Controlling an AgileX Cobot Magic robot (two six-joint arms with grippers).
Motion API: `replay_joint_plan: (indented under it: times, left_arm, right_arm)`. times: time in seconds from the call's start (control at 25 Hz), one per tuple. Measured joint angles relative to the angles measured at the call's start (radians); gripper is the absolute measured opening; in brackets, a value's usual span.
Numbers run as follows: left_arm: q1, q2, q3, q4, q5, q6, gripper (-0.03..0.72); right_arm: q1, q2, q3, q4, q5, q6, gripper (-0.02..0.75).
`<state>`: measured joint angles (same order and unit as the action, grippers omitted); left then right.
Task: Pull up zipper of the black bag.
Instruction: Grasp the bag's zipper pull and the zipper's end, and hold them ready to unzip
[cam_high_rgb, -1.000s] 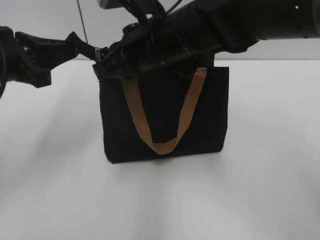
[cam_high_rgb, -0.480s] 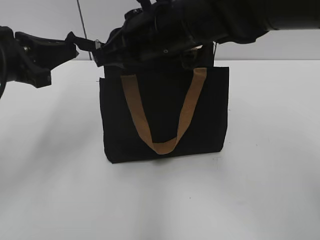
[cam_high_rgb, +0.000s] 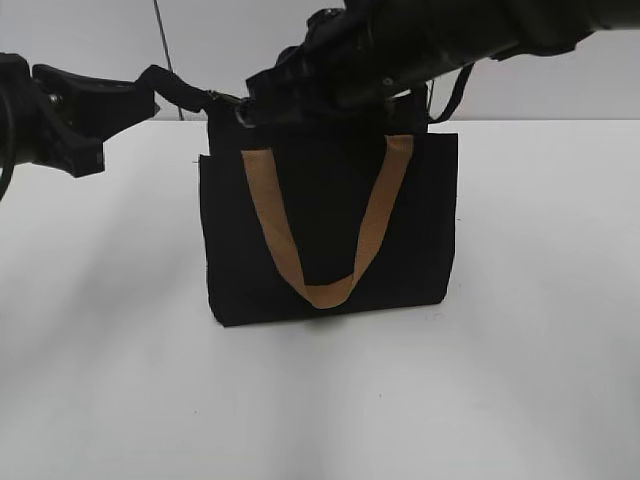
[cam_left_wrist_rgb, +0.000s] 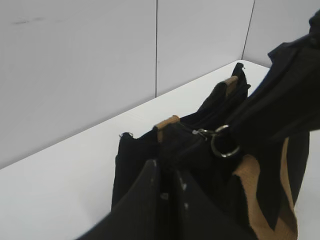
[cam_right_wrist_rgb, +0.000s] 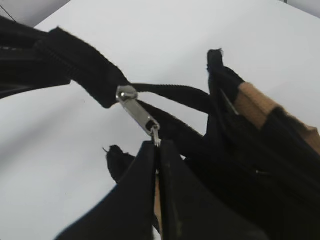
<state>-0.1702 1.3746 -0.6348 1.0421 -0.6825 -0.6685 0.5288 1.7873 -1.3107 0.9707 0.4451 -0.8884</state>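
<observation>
The black bag (cam_high_rgb: 330, 230) stands upright on the white table, one tan handle (cam_high_rgb: 330, 290) hanging down its front. My left gripper (cam_high_rgb: 150, 88) is shut on the black tail of the zipper (cam_high_rgb: 190, 95) at the bag's top left corner; in the left wrist view its jaws (cam_left_wrist_rgb: 167, 172) pinch black fabric near a silver ring (cam_left_wrist_rgb: 225, 145). My right gripper (cam_high_rgb: 252, 112) reaches over the bag top from the right. In the right wrist view its jaws (cam_right_wrist_rgb: 158, 146) are shut on the silver zipper pull (cam_right_wrist_rgb: 142, 120), with the zipper tape (cam_right_wrist_rgb: 170, 92) stretched taut.
The white table (cam_high_rgb: 520, 380) spreads all around the bag. A grey wall (cam_left_wrist_rgb: 75, 75) stands behind it. The right arm (cam_high_rgb: 450, 40) hangs over the bag's top edge.
My right gripper has moved right along the bag's top edge with the pull. The zipper tail now stretches between my left gripper and the bag. The left arm has stayed still.
</observation>
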Motion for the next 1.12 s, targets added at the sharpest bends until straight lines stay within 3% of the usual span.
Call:
replay_joint_plan:
  times: [0.32, 1.12]
  left_arm:
    - [-0.004, 0.000, 0.000, -0.020, -0.015, 0.000, 0.021]
    - [-0.005, -0.103, 0.000, -0.056, 0.044, 0.000, 0.021]
  right_arm:
    - [-0.030, -0.032, 0.000, -0.070, 0.068, 0.074, -0.001]
    - [-0.032, -0.032, -0.005, -0.158, 0.054, 0.154, -0.001]
